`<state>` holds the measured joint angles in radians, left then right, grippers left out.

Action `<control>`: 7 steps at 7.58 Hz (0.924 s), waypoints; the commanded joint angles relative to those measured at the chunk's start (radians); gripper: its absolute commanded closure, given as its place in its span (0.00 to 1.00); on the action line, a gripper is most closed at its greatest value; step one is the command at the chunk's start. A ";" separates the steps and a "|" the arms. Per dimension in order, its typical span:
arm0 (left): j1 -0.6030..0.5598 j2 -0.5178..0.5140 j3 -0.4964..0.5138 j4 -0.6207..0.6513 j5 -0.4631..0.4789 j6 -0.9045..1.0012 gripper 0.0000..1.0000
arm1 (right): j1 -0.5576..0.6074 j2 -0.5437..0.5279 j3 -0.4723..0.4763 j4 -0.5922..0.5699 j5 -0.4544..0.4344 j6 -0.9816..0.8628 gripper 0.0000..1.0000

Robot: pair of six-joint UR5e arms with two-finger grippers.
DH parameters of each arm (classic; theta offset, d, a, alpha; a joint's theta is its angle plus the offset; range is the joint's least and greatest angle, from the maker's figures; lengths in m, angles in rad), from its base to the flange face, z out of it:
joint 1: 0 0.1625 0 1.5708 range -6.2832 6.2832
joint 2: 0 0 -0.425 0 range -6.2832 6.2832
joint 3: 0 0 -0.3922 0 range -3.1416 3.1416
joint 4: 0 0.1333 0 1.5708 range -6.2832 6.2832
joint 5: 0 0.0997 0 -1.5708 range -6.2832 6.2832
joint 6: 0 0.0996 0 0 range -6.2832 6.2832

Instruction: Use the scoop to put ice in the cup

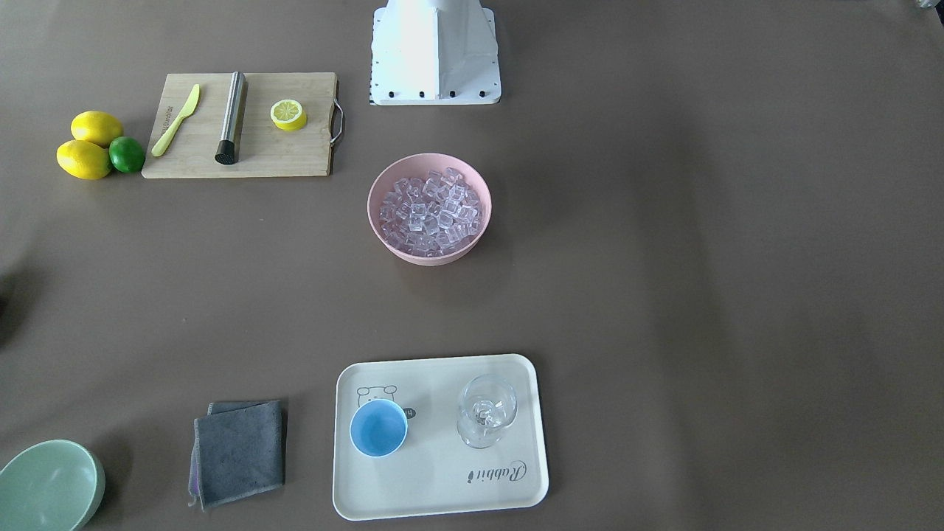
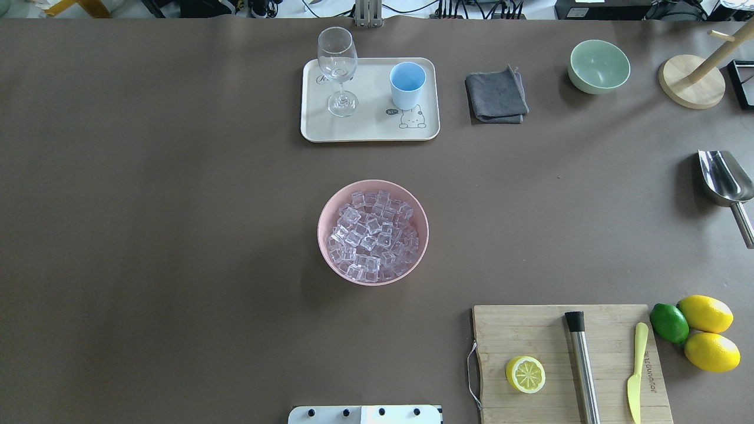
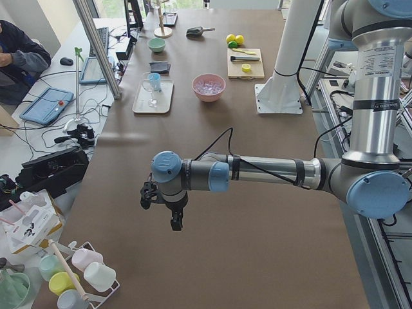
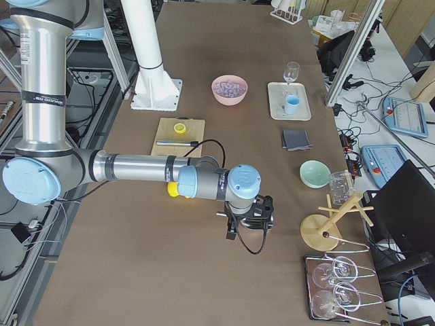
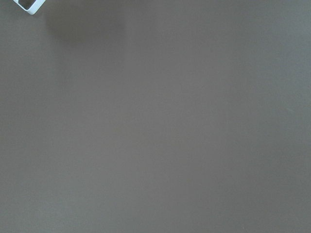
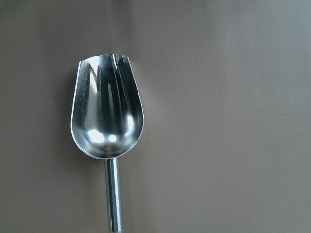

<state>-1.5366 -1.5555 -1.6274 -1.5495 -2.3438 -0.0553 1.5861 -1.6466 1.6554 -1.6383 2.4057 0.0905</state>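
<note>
Mid-table, the ice (image 2: 373, 235) fills the pink bowl (image 2: 323, 227). A little farther, on the table's (image 2: 177, 235) right side, lies the scoop (image 2: 726, 176), its handle pointing near and its mouth far. The right gripper (image 4: 249, 216) hangs directly over it, while the left gripper (image 3: 164, 203) is well apart. I cannot tell whether either gripper's fingers are spread. Farthest off, the cup (image 2: 407, 82) stands empty on the tray (image 2: 365, 126).

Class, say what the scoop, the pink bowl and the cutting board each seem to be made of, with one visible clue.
The scoop: polished metal, likely stainless steel; mirror-bright, sharp reflections. The pink bowl: matte, opaque, evenly coloured, probably plastic, though ceramic cannot be ruled out. The cutting board: pale wood or bamboo; parallel strips and grain show.
</note>
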 commanded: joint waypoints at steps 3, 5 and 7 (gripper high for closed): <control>0.003 0.000 0.004 -0.001 -0.003 0.000 0.02 | 0.002 -0.002 -0.002 -0.008 0.007 -0.003 0.00; 0.004 -0.002 0.018 -0.003 -0.006 0.000 0.02 | 0.006 -0.019 0.006 -0.008 0.016 -0.005 0.00; 0.004 -0.009 0.012 -0.003 -0.008 -0.001 0.02 | 0.025 -0.044 0.024 0.005 0.029 -0.005 0.00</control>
<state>-1.5326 -1.5588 -1.6085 -1.5522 -2.3504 -0.0553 1.6008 -1.6784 1.6636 -1.6404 2.4278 0.0873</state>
